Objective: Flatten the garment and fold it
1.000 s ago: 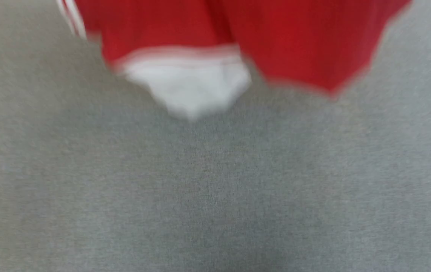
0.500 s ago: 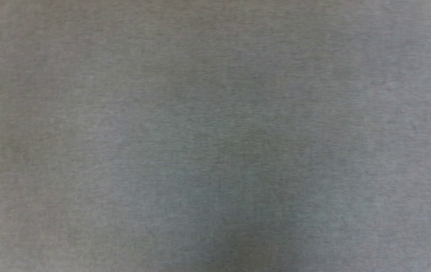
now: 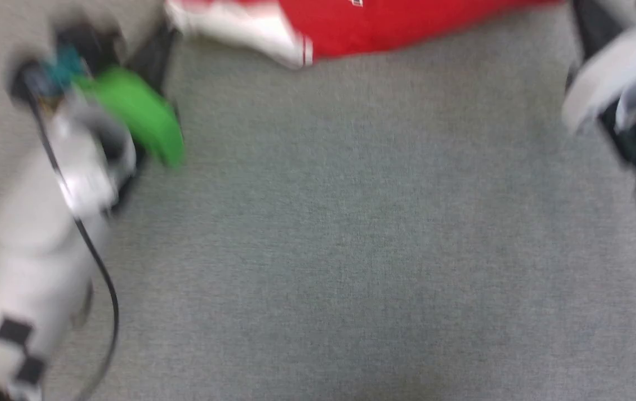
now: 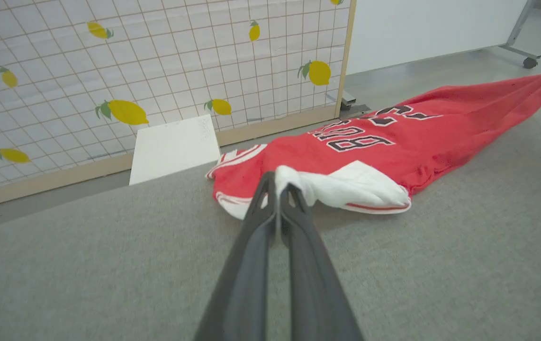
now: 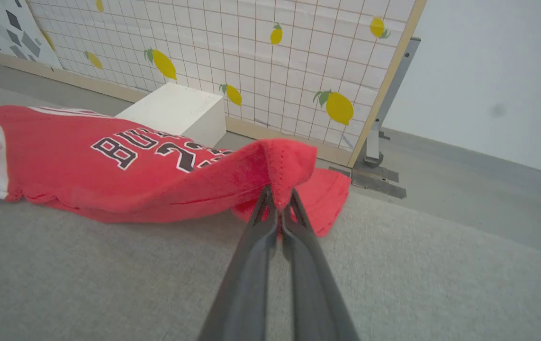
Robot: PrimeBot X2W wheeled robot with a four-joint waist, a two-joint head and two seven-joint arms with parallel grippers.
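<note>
The garment (image 4: 393, 142) is a red shirt with white sleeves and black lettering, lying stretched out front-up on the grey cloth surface (image 4: 109, 265). In the left wrist view my left gripper (image 4: 277, 182) is shut on a white sleeve. My right gripper (image 5: 280, 199) is shut on a red corner of the garment (image 5: 62, 175), lifting it a little off the surface. The head view is blurred: the garment (image 3: 385, 25) runs along the top edge, with my left arm (image 3: 45, 223) at the left and my right arm (image 3: 619, 94) at the right.
A grid panel printed with lemons (image 4: 157, 61) stands beyond the surface's far edge, with a white box (image 5: 175, 111) at its foot. A white wall (image 5: 488, 71) and a wheeled stand leg (image 4: 528, 59) lie further back. Bare grey surface (image 3: 351, 223) spreads before me.
The head view has swung: it showed the garment's red and white edge at the top, then bare grey surface, and now both arms and the garment's edge. Both grips hold.
</note>
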